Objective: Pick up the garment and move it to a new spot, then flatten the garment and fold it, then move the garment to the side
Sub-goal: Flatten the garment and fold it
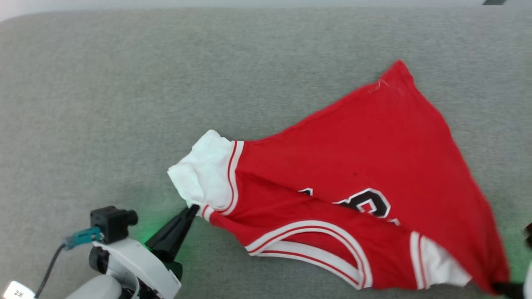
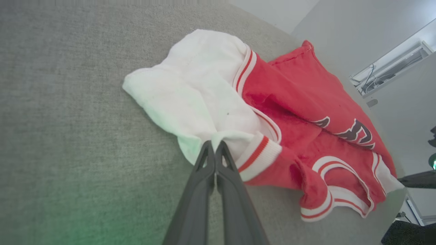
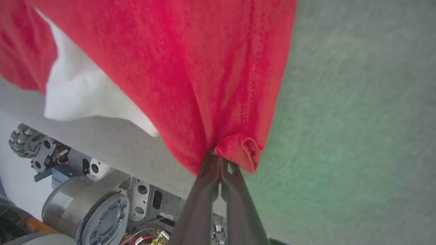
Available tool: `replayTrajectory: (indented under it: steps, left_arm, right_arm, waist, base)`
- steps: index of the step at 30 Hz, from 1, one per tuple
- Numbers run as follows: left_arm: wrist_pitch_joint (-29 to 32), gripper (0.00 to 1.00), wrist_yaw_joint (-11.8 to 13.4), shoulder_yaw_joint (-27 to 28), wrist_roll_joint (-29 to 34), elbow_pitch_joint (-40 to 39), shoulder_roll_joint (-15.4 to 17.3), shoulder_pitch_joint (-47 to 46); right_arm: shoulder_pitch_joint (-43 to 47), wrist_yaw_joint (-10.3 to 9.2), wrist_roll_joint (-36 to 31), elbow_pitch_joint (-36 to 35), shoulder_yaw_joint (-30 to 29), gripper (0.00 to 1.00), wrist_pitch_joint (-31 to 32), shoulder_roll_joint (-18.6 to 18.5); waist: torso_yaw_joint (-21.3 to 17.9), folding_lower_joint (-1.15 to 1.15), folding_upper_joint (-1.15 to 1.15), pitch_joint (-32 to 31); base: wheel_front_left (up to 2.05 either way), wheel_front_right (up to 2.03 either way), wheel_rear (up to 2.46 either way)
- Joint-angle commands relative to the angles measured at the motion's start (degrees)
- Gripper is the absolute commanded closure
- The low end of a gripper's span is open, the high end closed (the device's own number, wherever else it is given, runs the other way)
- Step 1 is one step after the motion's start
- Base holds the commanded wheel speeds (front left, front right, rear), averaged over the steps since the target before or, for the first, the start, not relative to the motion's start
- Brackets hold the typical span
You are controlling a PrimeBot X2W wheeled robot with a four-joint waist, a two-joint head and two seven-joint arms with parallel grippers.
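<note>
Garment (image 1: 353,166) lies on the grey table (image 1: 124,83), right of centre, long axis left-right along the near edge. Left gripper (image 2: 214,145) pinches the white sleeve (image 1: 199,170) at the left end. Right gripper (image 3: 219,158) pinches the red corner (image 3: 238,149) at near right. Judged: pull apart to flatten.

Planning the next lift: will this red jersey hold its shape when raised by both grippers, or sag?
Probably sags: the garment folds and bunches where the left gripper pinches its white sleeve. Likely light: thin cloth gathers into a small wad at the right gripper.
</note>
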Motion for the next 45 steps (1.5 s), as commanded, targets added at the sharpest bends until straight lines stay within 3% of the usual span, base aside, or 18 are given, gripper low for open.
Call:
replayTrajectory:
  steps: [1,5,6,7,8,11,17,22,27,33,42,43,44,45]
  left_arm:
    - [0.0,1.0,0.2,0.9,0.6,0.1,0.0,0.8]
    - [0.0,1.0,0.2,2.1,1.6,0.4,-0.2,1.2]
    - [0.0,1.0,0.1,2.2,1.7,0.5,-0.2,1.3]
    - [0.0,1.0,0.0,2.4,1.7,0.5,-0.2,1.4]
    - [0.0,1.0,-0.1,2.5,1.8,0.6,-0.2,1.5]
    - [0.0,1.0,-0.4,2.7,2.1,0.6,-0.3,1.7]
    - [0.0,1.0,-0.9,3.0,2.9,0.7,-1.4,1.3]
    - [0.0,1.0,-1.3,2.6,4.4,0.5,-3.1,-0.7]
    - [0.4,1.0,-2.0,1.8,5.5,1.2,-4.8,-3.9]
    - [1.1,1.0,-3.2,0.1,6.7,2.8,-8.3,-8.5]
    - [0.7,1.0,-3.9,-2.6,7.2,7.6,-13.6,-12.5]
    - [0.7,1.0,-3.9,-2.8,7.2,8.1,-13.8,-12.6]
    - [0.7,1.0,-3.9,-3.1,7.1,8.5,-14.0,-12.6]
    - [0.6,1.0,-3.9,-3.4,6.9,8.7,-14.1,-12.7]
  right_arm:
    - [1.8,-0.09,-1.1,-1.1,0.5,1.0,0.4,1.3]
    - [3.7,-0.09,-3.8,-4.5,1.4,1.0,1.0,3.5]
    - [3.1,-0.09,-4.8,-5.0,0.7,0.63,0.2,4.2]
    - [2.6,-0.09,-5.8,-5.2,-0.4,0.2,-0.7,4.7]
    - [2.3,-0.09,-6.7,-5.5,-1.2,0.0,-1.2,4.9]
    - [2.7,-0.09,-8.4,-6.9,-4.6,0.0,-1.4,4.8]
    - [3.6,-0.09,-7.7,-13.0,-17.2,0.0,0.4,2.7]
    - [-5.9,-0.09,-10.0,-16.2,-21.9,0.0,-1.6,2.0]
    - [-22.6,-0.09,-13.2,-10.0,-13.5,0.0,-4.6,4.2]
    - [-39.5,-0.09,-18.4,5.0,-0.1,0.0,-3.5,6.0]
    - [-49.5,-0.08,-14.5,17.8,16.9,0.0,-0.6,4.3]
    - [-49.5,-0.08,-13.5,18.4,18.8,0.24,0.2,4.3]
    - [-49.6,-0.07,-12.7,19.0,20.2,0.67,0.7,4.1]
    - [-50.0,-0.07,-12.0,19.3,21.6,1.0,0.7,3.9]
  waist:
    - [-1.5,0.0,0.0,-0.4]
    - [-2.4,0.0,0.0,-0.1]
    - [-2.7,0.0,0.0,-0.1]
    - [-2.9,0.0,0.0,0.0]
    - [-3.0,0.0,0.0,0.0]
    - [-3.1,0.0,0.0,0.0]
    - [-2.0,0.0,0.0,0.5]
    - [-0.2,0.0,0.0,2.6]
    - [2.1,0.0,0.0,6.0]
    - [6.1,0.0,0.0,10.3]
    - [10.4,0.0,0.0,13.1]
    - [10.5,0.0,0.0,13.1]
    - [10.6,0.0,0.0,13.0]
    - [10.7,0.0,0.0,12.9]
  base:
    - [0.0,0.0,0.0]
    - [0.0,0.0,0.0]
    - [0.0,0.0,0.0]
    - [0.0,0.0,0.0]
    - [0.0,0.0,0.0]
    - [0.0,0.0,0.0]
    - [0.0,0.0,0.0]
    - [0.0,0.0,0.0]
    - [0.0,0.0,0.0]
    - [0.0,0.0,0.0]
    - [0.0,0.0,0.0]
    - [0.0,0.0,0.0]
    - [0.0,0.0,0.0]
    - [0.0,0.0,0.0]
